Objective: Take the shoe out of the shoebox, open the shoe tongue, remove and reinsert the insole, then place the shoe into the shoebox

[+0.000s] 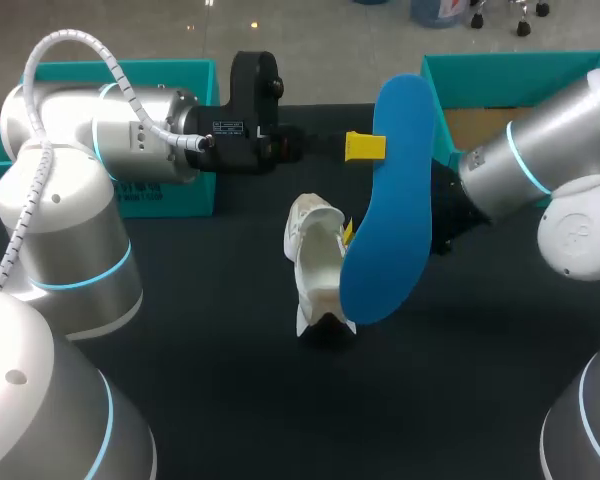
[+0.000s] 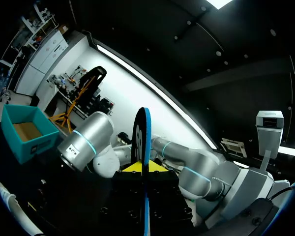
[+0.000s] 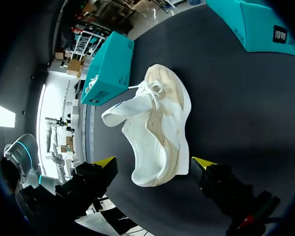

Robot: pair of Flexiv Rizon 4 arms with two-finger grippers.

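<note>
Teal cardboard shoeboxes, two: left shoebox (image 1: 170, 195) open with something white inside, right shoebox (image 1: 520, 85) open with brown board inside. White print on the left shoebox front and on both box sides in the right wrist view, too small to make out. Black counter (image 1: 230, 400) under everything.

One white low-top shoe (image 1: 315, 265), out of both boxes, mid-counter between them. Cream side panels, white laces tied in a small bow, tongue flipped outward, opening gaping.

One flat blue foam insole (image 1: 390, 200), out of the shoe, held upright on a tilt over it and covering part of the right arm (image 1: 540, 160). Edge-on in the left wrist view.

Two silver arms; left arm (image 1: 130, 130) reaching across from the left.

Left jaws pressed onto the insole's upper end from both sides, yellow tips pinching it. Right jaws spread wide, low over the counter, shoe between the tips: one tip just beside it, the other apart.
</note>
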